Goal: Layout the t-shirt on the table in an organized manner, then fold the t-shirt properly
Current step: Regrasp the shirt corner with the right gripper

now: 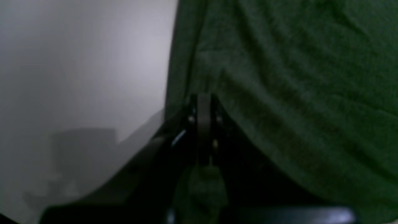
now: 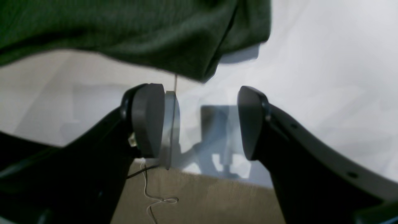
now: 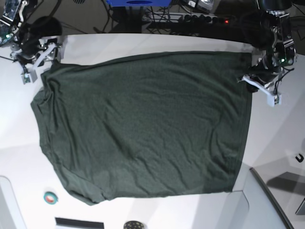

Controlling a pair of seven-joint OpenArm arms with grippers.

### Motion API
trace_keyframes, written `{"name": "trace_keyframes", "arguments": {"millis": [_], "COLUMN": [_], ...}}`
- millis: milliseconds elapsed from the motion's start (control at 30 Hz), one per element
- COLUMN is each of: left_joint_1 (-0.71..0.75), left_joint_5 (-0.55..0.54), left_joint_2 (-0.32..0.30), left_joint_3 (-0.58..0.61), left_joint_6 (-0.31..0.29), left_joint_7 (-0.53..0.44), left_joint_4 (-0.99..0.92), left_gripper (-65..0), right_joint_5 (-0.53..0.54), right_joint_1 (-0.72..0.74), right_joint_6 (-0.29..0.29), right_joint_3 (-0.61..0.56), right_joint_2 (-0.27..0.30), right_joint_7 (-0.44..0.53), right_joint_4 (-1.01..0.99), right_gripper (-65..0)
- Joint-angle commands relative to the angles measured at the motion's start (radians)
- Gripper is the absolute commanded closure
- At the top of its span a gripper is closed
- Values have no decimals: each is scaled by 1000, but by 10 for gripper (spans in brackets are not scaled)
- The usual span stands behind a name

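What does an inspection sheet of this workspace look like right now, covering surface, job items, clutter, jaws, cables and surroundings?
Surface: white table, bare around the shirt.
Job's things: dark green t-shirt spread nearly flat and wrinkled, one edge bunched near the right gripper.
Clutter: small teal round object and a dark round object at the near table edge.
Grippers: left gripper jaws shut on the t-shirt's edge; right gripper jaws open, just off the shirt's corner, holding nothing.
Cables: thin white wire below the right gripper; dark cables behind the table.
Surroundings: blue object beyond the far edge.
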Motion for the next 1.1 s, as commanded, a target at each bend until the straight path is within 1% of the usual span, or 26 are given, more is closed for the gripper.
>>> {"name": "trace_keyframes", "arguments": {"millis": [0, 67, 100, 133, 233, 333, 467, 567, 600, 667, 700, 833, 967, 1067], "left_joint_1": [-17, -34, -41, -52, -63, -63, -69, -92, -98, -100, -100, -100, -100, -100], "left_joint_5": [37, 118, 163, 201, 267, 296, 296, 296, 296, 296, 296, 296, 296, 296], "left_joint_2": [-1, 32, 45, 59, 93, 107, 108, 108, 107, 104, 102, 88, 87, 87], "left_joint_3": [1, 7, 12, 13, 13, 15, 15, 15, 15, 15, 17, 73, 90, 90], "left_joint_6": [-3, -3, -6, -7, -7, -7, -7, -7, -7, -7, -7, -3, -3, -3], "left_joint_7": [-21, -21, -21, -21, -23, -61, -78, -80, -80, -81, -81, -81, -81, -81], "left_joint_4": [12, 12, 11, 8, 8, 6, -44, -118, -136, -163, -169, -172, -170, -172], "left_gripper": [0, 0, 0, 0, 0, 0, 0, 0, 0, 0, 0, 0, 0, 0], "right_joint_5": [13, 13, 13, 13, 13, 13, 13, 13, 13, 13, 13, 13, 13, 11], "right_joint_1": [2, 4, 5, 5, 5, 24, 33, 33, 33, 28, 27, -12, -15, 8], "right_joint_6": [2, 2, 2, 2, 2, 2, 2, 2, 2, 2, 2, 2, 2, 2], "right_joint_3": [4, 4, -4, -19, -53, -58, -56, -58, -58, -58, -56, -56, -61, -93], "right_joint_2": [11, 11, 11, 11, 11, 11, 11, 11, 11, 11, 12, 14, 11, 12], "right_joint_7": [16, 16, 17, 17, 17, 17, 17, 17, 17, 11, 9, -41, -124, -155], "right_joint_4": [7, -6, -10, -12, -21, -53, -75, -73, -70, -67, -61, 36, 151, 179], "right_gripper": [-353, -348, -330, -299, -203, -153, -147, -128, -99, -12, 0, -6, -6, -8]}}
